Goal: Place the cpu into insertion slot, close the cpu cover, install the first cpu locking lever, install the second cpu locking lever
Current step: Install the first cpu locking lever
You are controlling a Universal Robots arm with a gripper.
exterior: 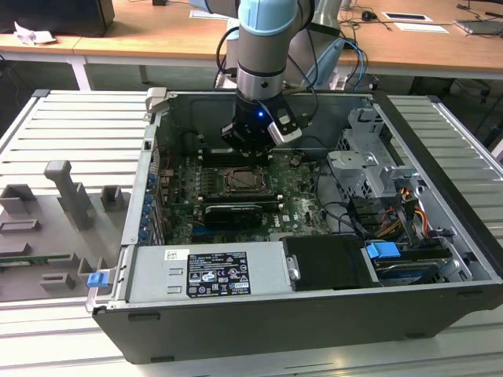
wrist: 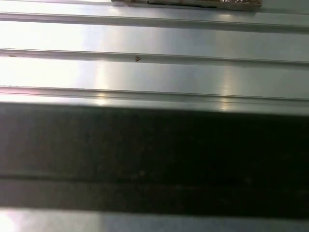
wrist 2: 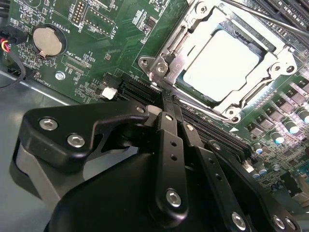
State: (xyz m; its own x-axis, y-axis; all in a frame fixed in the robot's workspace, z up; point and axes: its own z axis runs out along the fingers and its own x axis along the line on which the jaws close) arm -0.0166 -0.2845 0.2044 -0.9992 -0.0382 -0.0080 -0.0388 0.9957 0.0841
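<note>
While beside the cpu cover point(wrist 2: 227, 63), fingers point(wrist 2: 169, 125) pressed together, gripping nothing.

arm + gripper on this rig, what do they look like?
The arm has light-blue joint covers over a silver tube, with a blue light on its black wrist. The gripper is matte black, made of bolted link bars with silver screw heads. Black cables trail beside the arm.

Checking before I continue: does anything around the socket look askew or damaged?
Nothing stands out. The cpu lies flat in the insertion slot with the cpu cover down over it; the gripper sits beside its corner.
</note>
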